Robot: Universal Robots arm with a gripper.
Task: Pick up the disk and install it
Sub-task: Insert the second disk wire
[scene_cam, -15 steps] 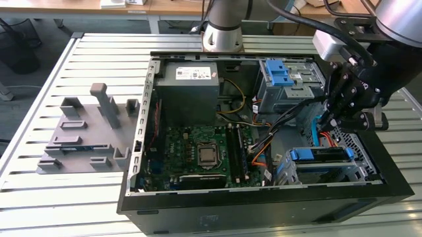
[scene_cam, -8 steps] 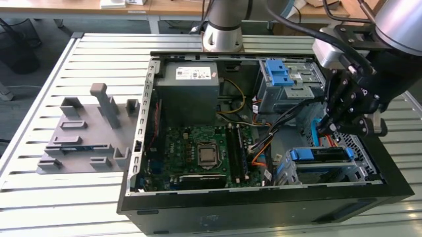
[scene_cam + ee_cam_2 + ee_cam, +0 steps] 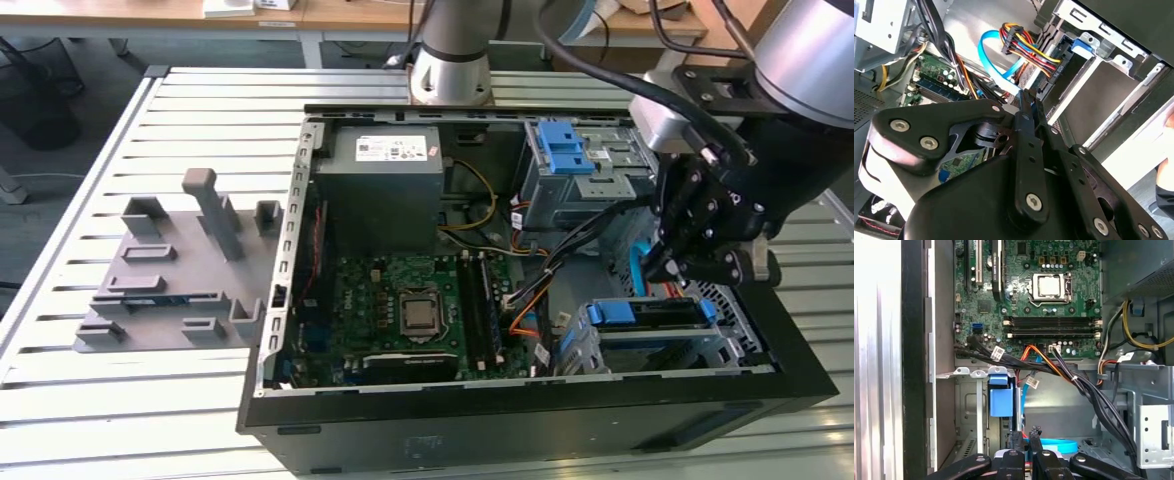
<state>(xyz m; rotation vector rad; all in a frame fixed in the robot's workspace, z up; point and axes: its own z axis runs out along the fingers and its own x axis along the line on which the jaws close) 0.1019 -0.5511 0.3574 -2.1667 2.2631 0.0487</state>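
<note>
End effector: black two-finger end effector [image 3: 663,272] at centre right of the exterior view, inside the open black computer case [image 3: 534,405]. Its tips are drawn almost together [image 3: 1026,98] [image 3: 1025,436], and I can see nothing held between them.
Disk: flat drive with blue plastic bracket rails [image 3: 650,314] at lower right of the exterior view, seated in the grey metal drive cage [image 3: 741,345], just below the end effector. No contact is visible.
Cable: light-blue flat data cable [image 3: 1056,446] [image 3: 990,52] runs right beside the tips.
Board: green motherboard [image 3: 400,310] at frame centre.
Tabletop: slatted metal tabletop [image 3: 80,420] carries the case, with a grey plastic fixture plate [image 3: 167,275] at centre left.
</note>
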